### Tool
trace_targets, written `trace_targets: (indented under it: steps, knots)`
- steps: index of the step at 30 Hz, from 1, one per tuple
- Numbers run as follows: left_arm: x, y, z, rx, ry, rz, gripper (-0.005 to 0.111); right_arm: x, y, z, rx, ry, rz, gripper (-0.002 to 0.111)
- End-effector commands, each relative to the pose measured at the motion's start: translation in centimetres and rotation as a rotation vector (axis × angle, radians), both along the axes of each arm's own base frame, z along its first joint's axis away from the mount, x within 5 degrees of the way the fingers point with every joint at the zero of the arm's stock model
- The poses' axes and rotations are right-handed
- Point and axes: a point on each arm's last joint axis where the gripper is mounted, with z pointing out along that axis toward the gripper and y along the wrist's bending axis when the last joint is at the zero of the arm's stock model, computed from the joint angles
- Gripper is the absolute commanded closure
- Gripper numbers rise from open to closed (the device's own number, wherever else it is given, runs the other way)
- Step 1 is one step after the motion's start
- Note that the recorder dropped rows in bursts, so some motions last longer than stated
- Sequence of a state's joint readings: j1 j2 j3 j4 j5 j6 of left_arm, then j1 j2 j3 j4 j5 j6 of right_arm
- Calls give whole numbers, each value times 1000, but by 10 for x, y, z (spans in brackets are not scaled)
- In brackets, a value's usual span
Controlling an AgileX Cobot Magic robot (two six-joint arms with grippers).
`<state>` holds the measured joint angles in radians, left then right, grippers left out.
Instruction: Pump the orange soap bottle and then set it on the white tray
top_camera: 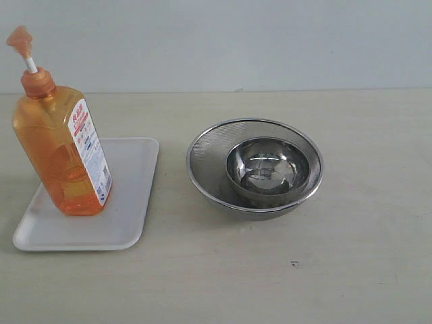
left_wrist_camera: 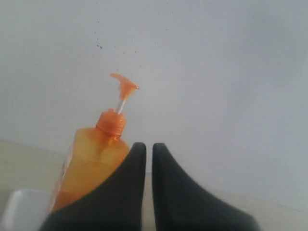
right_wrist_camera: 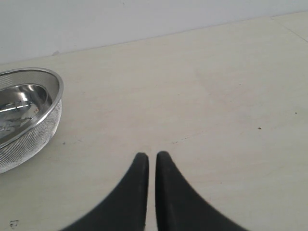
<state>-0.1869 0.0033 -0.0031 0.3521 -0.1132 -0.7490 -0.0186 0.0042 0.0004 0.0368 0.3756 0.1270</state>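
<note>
Item: orange soap bottle (top_camera: 64, 158), translucent, standing on its base on the white tray (top_camera: 131, 202), toward the tray's left half in the exterior view. The orange pump head (top_camera: 20, 39) was raised, with the white stem (top_camera: 30, 65) showing beneath it. The white printed label (top_camera: 91, 152) faced right. The tray, flat with a low rim and rounded corners, lay on the pale surface (top_camera: 351, 270). To the tray's right, apart from it, sat a round steel mesh strainer (top_camera: 206, 158) with a smaller polished steel bowl (top_camera: 268, 169) nested inside. Left pincer (left_wrist_camera: 148, 147): black fingers drawn together with only a thin slit between them, holding nothing. The bottle stood beyond it, not touched. Right pincer (right_wrist_camera: 151, 156): fingers likewise closed, holding nothing, over bare surface with the strainer off to one side. Neither pincer appeared in the exterior view. Backdrop: plain light wall (top_camera: 270, 40).
</note>
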Motion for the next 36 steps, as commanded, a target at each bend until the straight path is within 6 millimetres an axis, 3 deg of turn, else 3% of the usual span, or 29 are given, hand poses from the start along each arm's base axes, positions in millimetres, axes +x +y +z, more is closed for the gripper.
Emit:
trace_targets:
  steps: [1,9,15,36]
  knots:
    - [1,3,-5,116,22,56,102,0,0,1,-5,-12,-3,107]
    - [2,5,-24,304,203,73,102,0,0,1,-3,-12,-3,107]
    - [0,7,-41,348,386,65,102,0,0,2,-3,-19,-3,107]
    - [0,10,-41,339,394,122,102,0,0,2,-1,-23,-3,107]
